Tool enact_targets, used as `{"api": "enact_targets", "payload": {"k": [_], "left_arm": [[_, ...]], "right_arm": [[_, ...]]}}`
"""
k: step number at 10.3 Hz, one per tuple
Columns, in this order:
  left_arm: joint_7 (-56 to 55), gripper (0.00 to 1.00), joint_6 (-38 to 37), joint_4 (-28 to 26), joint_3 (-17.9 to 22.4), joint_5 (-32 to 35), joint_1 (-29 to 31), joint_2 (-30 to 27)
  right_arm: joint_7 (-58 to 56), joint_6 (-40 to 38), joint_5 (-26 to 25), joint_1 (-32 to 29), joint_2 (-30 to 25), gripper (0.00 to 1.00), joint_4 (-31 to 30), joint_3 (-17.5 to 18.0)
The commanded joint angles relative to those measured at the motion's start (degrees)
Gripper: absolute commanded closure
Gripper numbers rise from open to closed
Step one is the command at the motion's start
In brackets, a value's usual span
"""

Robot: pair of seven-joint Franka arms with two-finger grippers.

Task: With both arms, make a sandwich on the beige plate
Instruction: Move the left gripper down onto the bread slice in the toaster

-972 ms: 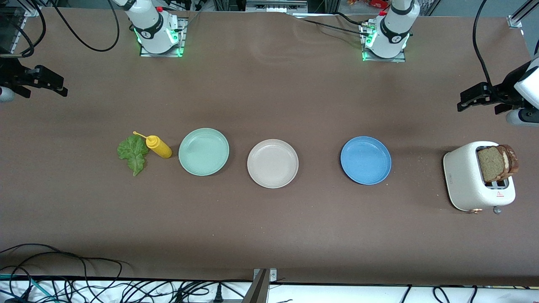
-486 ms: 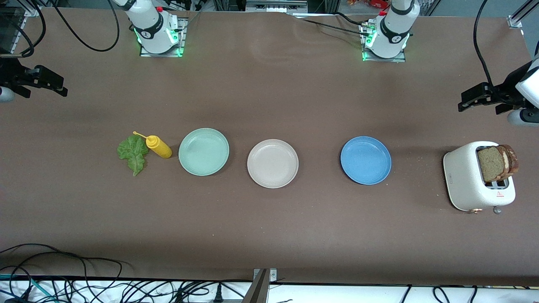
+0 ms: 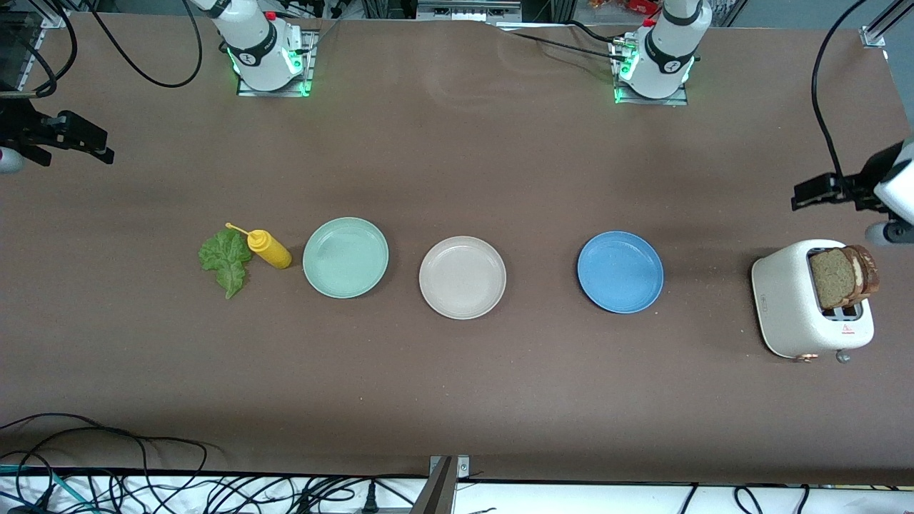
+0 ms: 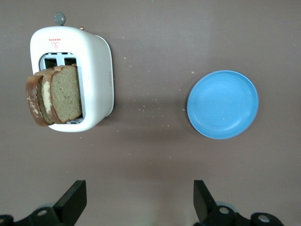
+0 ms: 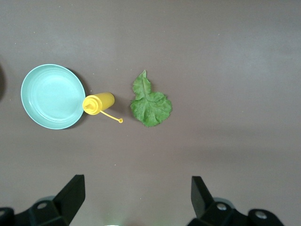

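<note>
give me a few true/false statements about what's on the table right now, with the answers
1. The beige plate is empty. True.
2. Both bread slices stand in the toaster. True.
3. The lettuce leaf lies on the mint-green plate. False: it lies on the table beside the yellow bottle.
4. The left gripper holds a bread slice. False: it is open and empty.
5. The right gripper is open. True.

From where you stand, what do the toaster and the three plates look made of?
Toaster: probably plastic, white, faintly speckled, smooth rounded shell with a soft sheen. Beige plate, mint plate and blue plate: matte, uniformly coloured, thin rims, likely plastic or melamine, though glazed ceramic can't be excluded.
</note>
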Motion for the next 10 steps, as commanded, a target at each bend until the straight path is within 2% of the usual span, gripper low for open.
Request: {"api": "enact_targets", "payload": {"k": [1,6,10], "left_arm": [[2.6,0.0,3.8,0.2,-0.3,1.2,2.6,3.5],[12.6,0.0,12.9,0.3,-0.3,1.2,8.6,10.9],[14.5,0.0,16.8,0.2,-0.3,1.1,11.0,14.0]], "right_arm": [[-0.7,-1.1,-0.2,-0.1,-0.4,0.0,0.6,-0.2],[-0.8,-1.1,-0.1,-0.1,-0.4,0.0,0.6,-0.3],[-0.8,-1.1,-0.2,-0.2,-0.4,0.0,0.6,-0.3]]}}
